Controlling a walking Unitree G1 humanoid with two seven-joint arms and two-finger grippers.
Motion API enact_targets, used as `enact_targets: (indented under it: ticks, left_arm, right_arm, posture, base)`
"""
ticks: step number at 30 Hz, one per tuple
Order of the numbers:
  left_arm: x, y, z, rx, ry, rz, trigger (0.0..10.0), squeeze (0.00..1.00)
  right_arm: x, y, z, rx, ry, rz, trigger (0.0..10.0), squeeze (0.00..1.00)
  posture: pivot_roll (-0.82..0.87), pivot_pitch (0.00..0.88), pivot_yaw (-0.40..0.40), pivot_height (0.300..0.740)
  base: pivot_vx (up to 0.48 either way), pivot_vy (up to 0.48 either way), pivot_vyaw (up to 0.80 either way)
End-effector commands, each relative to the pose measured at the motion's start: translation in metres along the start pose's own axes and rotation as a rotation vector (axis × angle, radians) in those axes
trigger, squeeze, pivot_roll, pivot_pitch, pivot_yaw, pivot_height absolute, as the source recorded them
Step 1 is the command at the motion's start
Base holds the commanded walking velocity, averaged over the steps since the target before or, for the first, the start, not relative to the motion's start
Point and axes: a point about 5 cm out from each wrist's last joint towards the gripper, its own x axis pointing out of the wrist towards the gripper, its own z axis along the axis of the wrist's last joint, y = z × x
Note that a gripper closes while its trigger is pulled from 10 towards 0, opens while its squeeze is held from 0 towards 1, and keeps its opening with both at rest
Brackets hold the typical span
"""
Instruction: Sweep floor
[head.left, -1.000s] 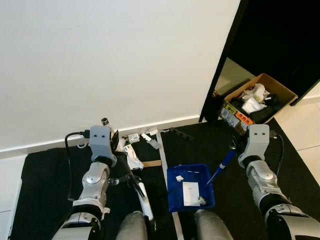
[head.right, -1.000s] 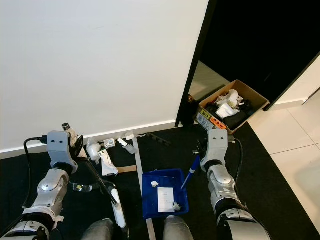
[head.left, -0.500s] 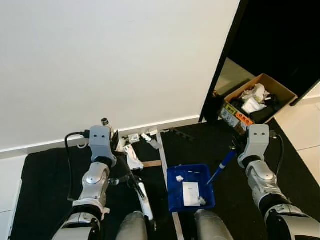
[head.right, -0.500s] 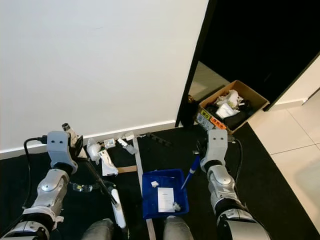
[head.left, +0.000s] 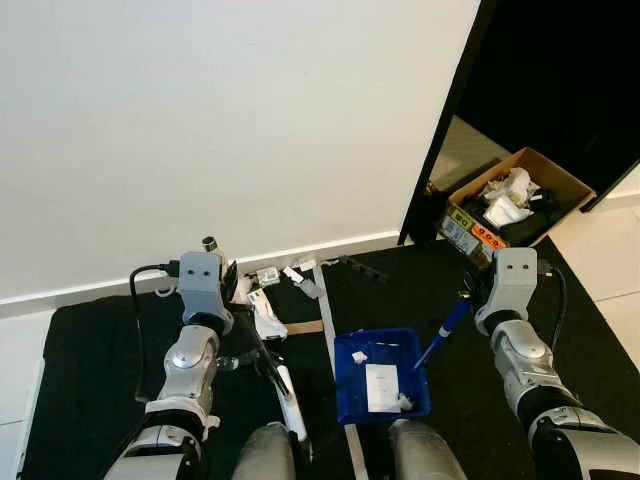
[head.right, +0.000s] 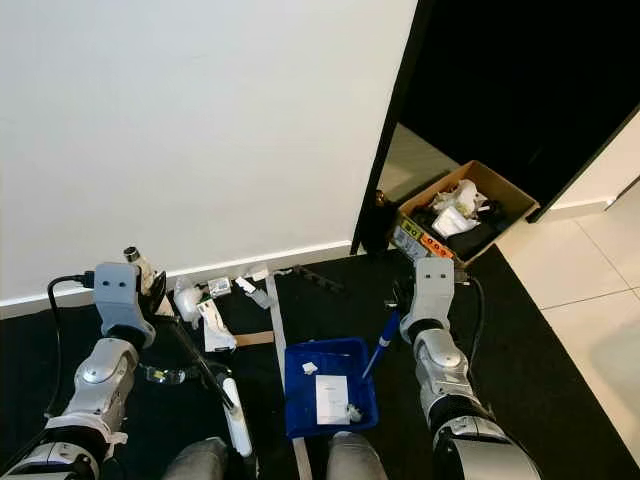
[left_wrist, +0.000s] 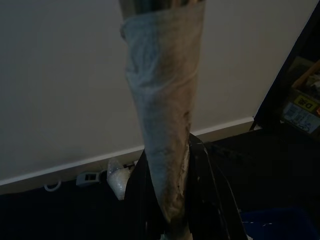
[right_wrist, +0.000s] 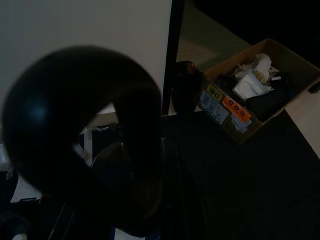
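Note:
My left gripper (head.left: 236, 292) is shut on a broom (head.left: 272, 362) with a black shaft and a white lower end that rests on the black mat near my legs. In the left wrist view its tape-wrapped handle (left_wrist: 162, 115) runs up between the dark fingers. My right gripper (head.left: 472, 296) is shut on the blue handle (head.left: 444, 334) of a blue dustpan (head.left: 352, 398), which lies flat on the mat and holds several white paper scraps. The handle's black ring end (right_wrist: 85, 125) looms close in the right wrist view. Litter (head.left: 268, 302) of wrappers and white scraps lies by the skirting, beyond the broom.
A white wall (head.left: 220, 120) stands just ahead, and a dark doorway (head.left: 560, 90) opens at the right. An open cardboard box (head.left: 515, 196) full of rubbish sits in the doorway. Two black mats (head.left: 90, 380) cover the floor, with a pale strip (head.left: 326, 300) between them.
The view has not shifted. Both arms, the broom and the dustpan stay where they were.

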Motion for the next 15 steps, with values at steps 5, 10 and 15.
enact_targets:
  ticks: [5, 10, 15]
  left_arm:
    - [-0.0029, 0.0095, -0.0049, 0.048, 0.05, -0.005, 10.0, 0.0]
    - [-0.0042, 0.0083, -0.0057, 0.06, 0.051, -0.018, 10.0, 0.0]
    - [-0.0062, 0.0083, -0.007, 0.063, 0.054, -0.026, 10.0, 0.0]
  right_arm:
    - [-0.002, 0.0046, -0.0102, 0.007, 0.061, 0.01, 10.0, 0.0]
    - [-0.0019, 0.0014, -0.0091, 0.002, 0.06, 0.008, 10.0, 0.0]
    - [-0.0021, 0.0005, -0.0088, 0.0, 0.056, 0.005, 10.0, 0.0]
  posture:
    - [0.07, 0.047, 0.003, 0.74]
    - [0.08, 0.045, -0.007, 0.74]
    - [0.07, 0.052, -0.002, 0.74]
  base:
    - [0.0, 0.0, 0.0]
    - [0.0, 0.0, 0.0]
    - [0.0, 0.0, 0.0]
